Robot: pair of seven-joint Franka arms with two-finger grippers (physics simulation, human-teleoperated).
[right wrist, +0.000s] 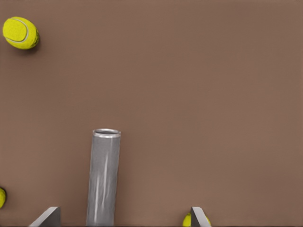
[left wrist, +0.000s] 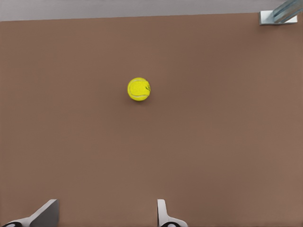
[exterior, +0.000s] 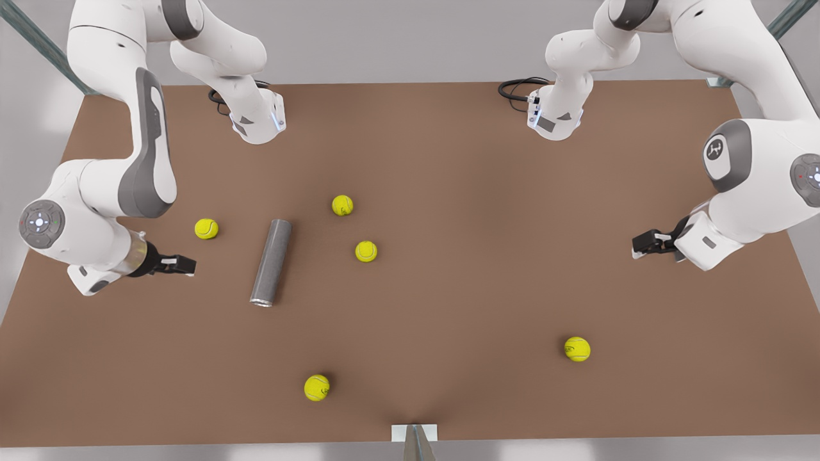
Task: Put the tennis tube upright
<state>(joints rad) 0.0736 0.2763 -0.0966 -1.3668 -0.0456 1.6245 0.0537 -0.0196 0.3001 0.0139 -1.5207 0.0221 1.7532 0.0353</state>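
The tennis tube [exterior: 271, 262] is a long grey cylinder lying on its side on the brown table [exterior: 487, 211], left of centre in the front view, with its shiny rim at the end nearer the table's front edge. My right gripper [exterior: 186, 264] hangs to the tube's left in the front view, apart from it and open. In the right wrist view the tube [right wrist: 103, 179] runs away between the spread fingers of the right gripper [right wrist: 125, 209], rim end farthest. My left gripper [exterior: 637, 245] waits at the front view's right, and in its own wrist view it [left wrist: 106, 204] is open and holds nothing.
Several yellow tennis balls lie loose: one [exterior: 206, 228] just behind my right gripper, two [exterior: 343, 205] [exterior: 366, 251] right of the tube, one [exterior: 316, 387] near the front edge, and one [exterior: 577, 349] at front right. A metal bracket [exterior: 414, 433] sits at the front edge.
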